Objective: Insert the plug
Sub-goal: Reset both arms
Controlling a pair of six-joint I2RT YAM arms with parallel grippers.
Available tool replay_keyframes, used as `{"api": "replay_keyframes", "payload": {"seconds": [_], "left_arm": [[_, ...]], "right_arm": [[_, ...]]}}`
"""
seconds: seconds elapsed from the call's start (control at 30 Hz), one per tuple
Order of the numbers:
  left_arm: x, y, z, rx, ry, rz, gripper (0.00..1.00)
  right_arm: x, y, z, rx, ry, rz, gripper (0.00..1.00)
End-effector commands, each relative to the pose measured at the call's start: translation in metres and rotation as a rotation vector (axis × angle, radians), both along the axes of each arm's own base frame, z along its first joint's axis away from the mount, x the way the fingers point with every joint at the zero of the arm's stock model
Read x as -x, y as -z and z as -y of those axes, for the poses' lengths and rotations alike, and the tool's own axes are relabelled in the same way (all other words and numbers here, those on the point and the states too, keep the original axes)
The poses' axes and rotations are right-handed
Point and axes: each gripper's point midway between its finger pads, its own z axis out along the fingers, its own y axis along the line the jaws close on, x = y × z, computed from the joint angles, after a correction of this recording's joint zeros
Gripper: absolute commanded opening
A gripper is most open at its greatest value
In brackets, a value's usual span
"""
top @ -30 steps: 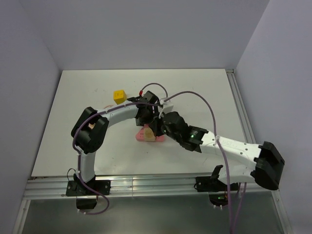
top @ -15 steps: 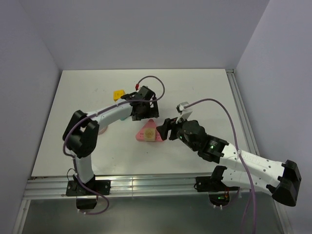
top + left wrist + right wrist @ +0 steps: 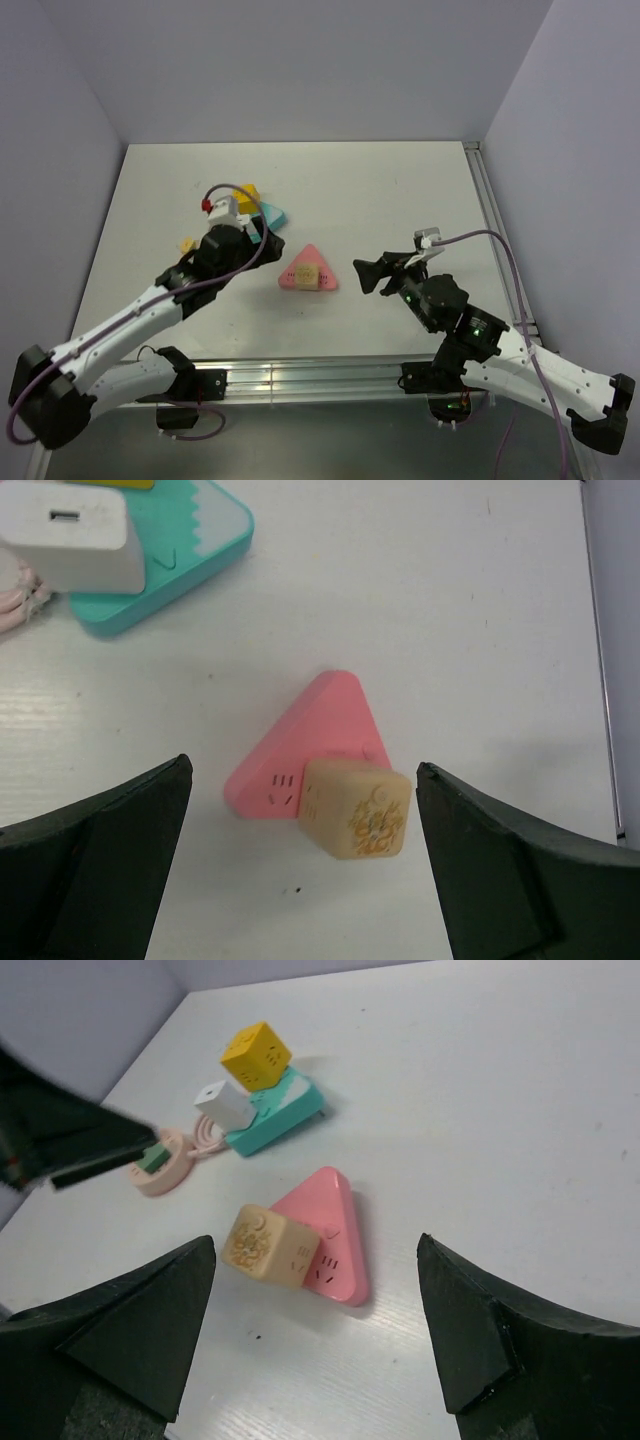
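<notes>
Left tool (image 3: 303, 770) is spread wide and empty, facing a pink triangle (image 3: 330, 720) that carries a cream cube (image 3: 358, 808). Right tool (image 3: 315, 1243) is also wide open with nothing in it, facing the same triangle. The plug (image 3: 152, 1158), the cream cube, sits on the pink triangle on the worktop (image 3: 400, 190).

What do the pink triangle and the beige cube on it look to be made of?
The pink triangle looks like moulded plastic with a smooth matte finish: even colour, rounded corners, and socket slots cut cleanly into its top. The beige cube also looks like hard plastic, with softly rounded edges. A gold-brown pattern shows on one face, but whether it is print or sticker cannot be told.
</notes>
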Motion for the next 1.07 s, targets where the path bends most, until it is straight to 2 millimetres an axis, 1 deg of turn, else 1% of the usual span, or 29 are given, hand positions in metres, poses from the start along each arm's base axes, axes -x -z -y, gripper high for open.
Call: {"api": "replay_keyframes", "payload": {"seconds": [0.0, 0.03, 0.07, 0.1, 0.13, 0.17, 0.2, 0.23, 0.27, 0.3, 0.37, 0.4, 0.5, 0.53, 0.57, 0.63, 0.77, 0.83, 0.9, 1.0, 1.03], "left_arm": [[0.016, -0.029, -0.010, 0.131, 0.023, 0.200, 1.00], [0.022, -0.019, -0.015, 0.143, 0.025, 0.225, 1.00], [0.031, -0.036, -0.024, 0.186, 0.027, 0.292, 0.99], [0.035, -0.037, -0.029, 0.194, 0.021, 0.314, 0.99], [0.041, -0.027, -0.033, 0.189, 0.031, 0.319, 1.00], [0.048, -0.038, -0.039, 0.208, 0.040, 0.372, 0.99], [0.052, -0.037, -0.040, 0.213, 0.048, 0.382, 0.99], [0.055, -0.030, -0.043, 0.210, 0.047, 0.379, 1.00], [0.059, -0.031, -0.048, 0.217, 0.044, 0.393, 0.99], [0.061, -0.028, -0.050, 0.215, 0.041, 0.390, 1.00], [0.065, -0.014, -0.057, 0.186, 0.029, 0.363, 1.00], [0.067, -0.012, -0.058, 0.176, 0.033, 0.362, 0.99], [0.072, -0.004, -0.057, 0.168, 0.064, 0.362, 0.99], [0.074, -0.008, -0.055, 0.183, 0.084, 0.386, 0.99], [0.078, -0.009, -0.050, 0.187, 0.123, 0.399, 1.00], [0.079, -0.004, -0.049, 0.187, 0.131, 0.404, 1.00], [0.083, 0.007, -0.042, 0.199, 0.177, 0.405, 1.00], [0.083, 0.007, -0.042, 0.193, 0.176, 0.406, 0.99], [0.083, 0.013, -0.041, 0.186, 0.180, 0.389, 1.00], [0.081, 0.016, -0.041, 0.173, 0.181, 0.376, 0.99], [0.080, 0.010, -0.039, 0.187, 0.179, 0.393, 0.99]], "right_arm": [[-0.006, 0.006, 0.027, -0.015, 0.127, 0.008, 0.88], [-0.006, 0.007, 0.029, -0.025, 0.136, 0.011, 0.89], [-0.006, 0.007, 0.031, -0.039, 0.149, 0.015, 0.89], [-0.006, 0.012, 0.035, -0.047, 0.162, 0.014, 0.89], [-0.006, 0.014, 0.037, -0.056, 0.173, 0.014, 0.89], [-0.008, 0.017, 0.041, -0.059, 0.199, 0.017, 0.89], [-0.008, 0.025, 0.043, -0.053, 0.207, 0.012, 0.89], [-0.009, 0.028, 0.044, -0.050, 0.217, 0.012, 0.88], [-0.010, 0.036, 0.044, -0.039, 0.220, 0.008, 0.89], [-0.010, 0.041, 0.043, -0.031, 0.221, 0.002, 0.88], [-0.011, 0.051, 0.045, -0.020, 0.241, -0.020, 0.88], [-0.013, 0.055, 0.047, -0.010, 0.262, -0.027, 0.88], [-0.015, 0.060, 0.049, -0.003, 0.282, -0.036, 0.88], [-0.015, 0.059, 0.047, -0.008, 0.277, -0.031, 0.88], [-0.015, 0.063, 0.047, 0.005, 0.275, -0.035, 0.88], [-0.015, 0.064, 0.046, 0.013, 0.270, -0.036, 0.88], [-0.016, 0.063, 0.049, 0.002, 0.292, -0.037, 0.88], [-0.016, 0.063, 0.049, -0.003, 0.291, -0.035, 0.88], [-0.015, 0.063, 0.050, -0.009, 0.293, -0.033, 0.88], [-0.015, 0.061, 0.050, -0.017, 0.291, -0.029, 0.89], [-0.015, 0.060, 0.051, -0.022, 0.297, -0.026, 0.90]]}}
